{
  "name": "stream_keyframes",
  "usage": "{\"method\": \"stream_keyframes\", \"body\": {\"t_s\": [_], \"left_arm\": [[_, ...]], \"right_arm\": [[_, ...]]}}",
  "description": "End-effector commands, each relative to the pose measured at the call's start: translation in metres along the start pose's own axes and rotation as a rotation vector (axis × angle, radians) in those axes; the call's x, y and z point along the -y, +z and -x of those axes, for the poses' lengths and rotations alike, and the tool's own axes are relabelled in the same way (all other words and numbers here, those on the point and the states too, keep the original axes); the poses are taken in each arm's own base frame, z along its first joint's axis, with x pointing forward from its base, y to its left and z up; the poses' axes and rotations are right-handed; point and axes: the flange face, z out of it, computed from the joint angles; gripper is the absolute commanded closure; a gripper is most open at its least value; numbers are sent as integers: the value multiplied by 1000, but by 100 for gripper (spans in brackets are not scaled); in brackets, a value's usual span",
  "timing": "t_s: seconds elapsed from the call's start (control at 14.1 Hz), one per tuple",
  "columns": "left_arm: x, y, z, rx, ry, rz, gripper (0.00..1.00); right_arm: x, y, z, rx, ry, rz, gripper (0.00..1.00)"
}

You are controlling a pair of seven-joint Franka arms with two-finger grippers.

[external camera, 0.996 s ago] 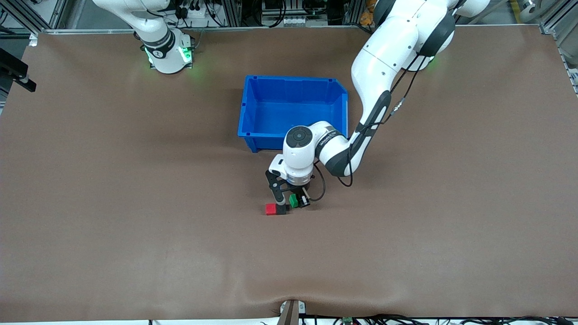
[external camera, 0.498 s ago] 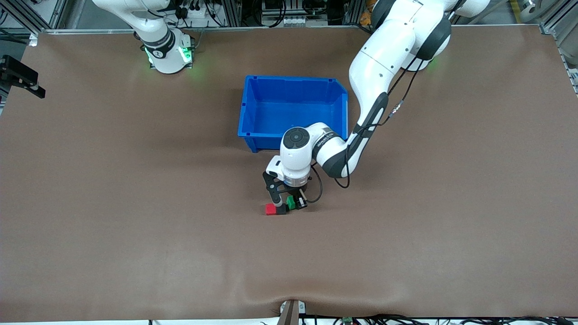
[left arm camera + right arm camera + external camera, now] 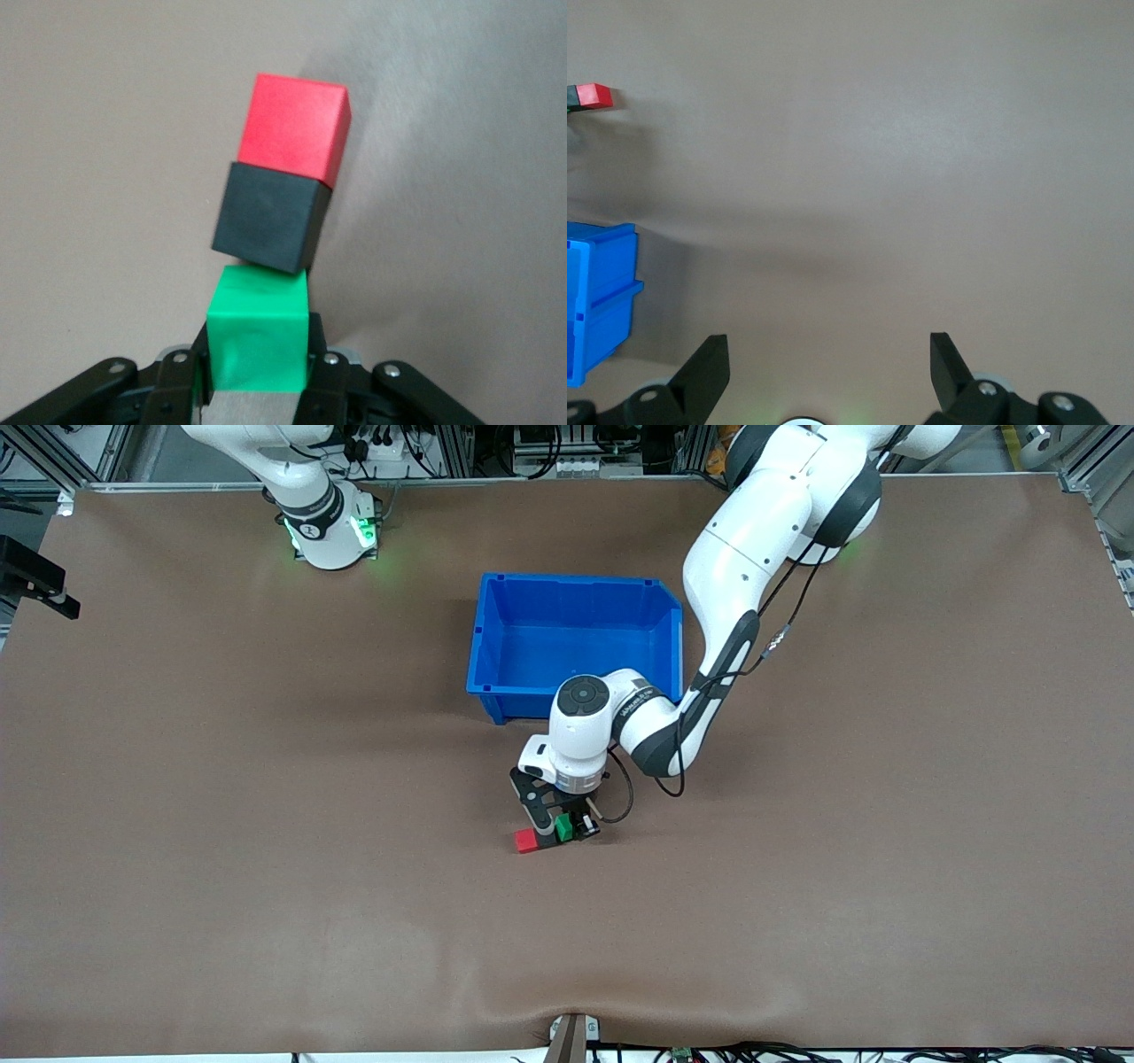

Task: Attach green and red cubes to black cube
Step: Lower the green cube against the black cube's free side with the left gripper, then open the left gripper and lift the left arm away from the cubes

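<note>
Left gripper (image 3: pixel 257 390) clamps green cube (image 3: pixel 259 332), touching black cube (image 3: pixel 270 217); right gripper (image 3: pixel 824 372) spread, waiting.

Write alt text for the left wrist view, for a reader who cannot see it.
Three small cubes sit in a row on a brown table: a green cube between the fingers of the left gripper, a tilted black cube touching it, then a red cube touching the black one.
</note>
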Motion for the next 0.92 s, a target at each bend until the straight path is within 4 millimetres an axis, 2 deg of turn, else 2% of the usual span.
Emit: {"method": "stream_keyframes", "body": {"t_s": [0.0,0.21,0.36,0.5,0.57,0.71,0.78,0.85], "left_arm": [[-3,13,-9,-57,-58,-8,0],[2,8,-9,-61,-84,6,0],[13,-12,-16,-76,-138,31,0],[35,-30,-14,-24,-186,50,0],[39,-40,-15,4,-200,64,0],[66,-72,-11,69,-262,109,0],[89,-89,-6,80,-308,128,0],[106,-101,-1,90,-345,151,0]], "right_arm": [[2,0,-1,5,5,13,0],[1,1,0,11,5,12,0],[2,2,0,12,4,12,0],[3,1,-1,10,2,11,0],[3,1,-1,10,2,11,0],[2,6,-3,18,4,8,0],[0,17,-11,41,4,7,0],[-1,18,-12,42,6,5,0]]}}
